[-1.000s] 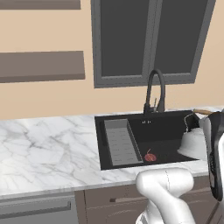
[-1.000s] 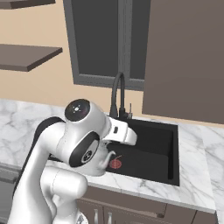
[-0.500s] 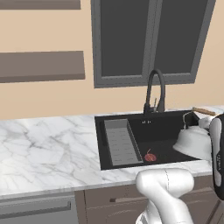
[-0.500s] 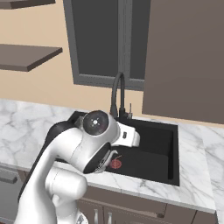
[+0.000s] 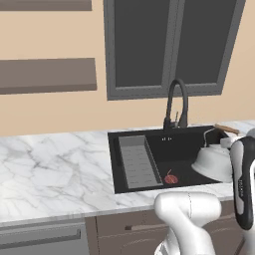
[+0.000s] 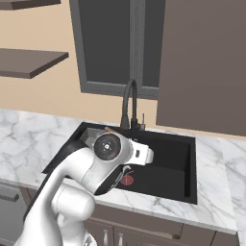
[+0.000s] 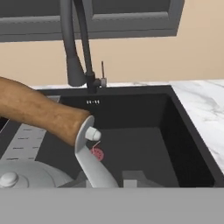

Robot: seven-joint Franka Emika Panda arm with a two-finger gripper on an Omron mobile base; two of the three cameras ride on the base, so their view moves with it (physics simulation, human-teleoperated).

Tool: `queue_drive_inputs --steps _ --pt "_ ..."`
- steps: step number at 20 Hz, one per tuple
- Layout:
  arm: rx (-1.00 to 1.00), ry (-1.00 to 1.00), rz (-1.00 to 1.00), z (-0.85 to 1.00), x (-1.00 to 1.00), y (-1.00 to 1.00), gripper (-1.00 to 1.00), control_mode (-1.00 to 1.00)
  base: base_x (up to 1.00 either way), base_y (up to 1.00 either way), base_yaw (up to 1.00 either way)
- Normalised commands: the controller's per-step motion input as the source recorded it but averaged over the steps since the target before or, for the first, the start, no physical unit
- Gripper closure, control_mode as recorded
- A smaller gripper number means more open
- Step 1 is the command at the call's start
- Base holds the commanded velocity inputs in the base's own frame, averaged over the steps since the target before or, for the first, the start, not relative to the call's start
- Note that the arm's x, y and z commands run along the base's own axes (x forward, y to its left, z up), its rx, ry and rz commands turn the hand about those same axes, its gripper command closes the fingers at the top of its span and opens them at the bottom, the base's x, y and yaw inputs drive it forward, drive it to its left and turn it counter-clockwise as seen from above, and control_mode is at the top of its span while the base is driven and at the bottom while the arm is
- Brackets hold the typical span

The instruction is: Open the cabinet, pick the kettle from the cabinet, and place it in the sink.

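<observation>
One small, squat silvery-white metal kettle [image 5: 214, 163] with a light brown arched handle [image 7: 37, 113] hangs over the right part of the black rectangular sink [image 5: 191, 147], held up by the robot's arm. In the hand view the handle runs across the left of the picture with its silver bracket curving down to the kettle's rounded lid [image 7: 26, 176], and the black basin floor lies below. The claw's fingers stand apart on either side of that silver bracket, though its tips are hidden from me. A small red drain cover [image 5: 171, 178] sits on the basin floor, just left of the kettle as seen from the left base view. A ribbed grey tray [image 5: 137, 162] fills the left side of the sink. At the far rim stands a black arched tap [image 5: 177, 102]. White marble counter [image 5: 55, 167] spreads to both sides, and behind the tap a grey-framed dark window [image 5: 169, 42] sits in the beige wall, with brown wall shelves [image 5: 47, 74] off to its left.
</observation>
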Motion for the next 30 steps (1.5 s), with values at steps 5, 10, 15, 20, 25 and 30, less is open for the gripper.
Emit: queue_drive_inputs --steps 5,10,15,20,25,30 --pt "0.00 0.00 0.00 -0.10 0.18 -0.19 1.00 -1.00 0.00 0.00 0.00" --pt "0.00 0.00 0.00 -0.06 0.17 -0.24 1.00 -1.00 0.00 0.00 0.00" --pt "0.00 0.00 0.00 -0.02 0.21 -0.21 1.00 -1.00 0.00 0.00 0.00" --pt "0.00 0.00 0.01 -0.03 0.20 -0.11 1.00 -1.00 0.00 0.00 0.00" --pt "0.00 0.00 0.01 -0.04 0.18 -0.11 1.00 -1.00 0.00 0.00 0.00" --pt "0.00 -0.05 0.00 -0.06 0.19 -0.06 1.00 -1.00 0.00 0.00 0.00"
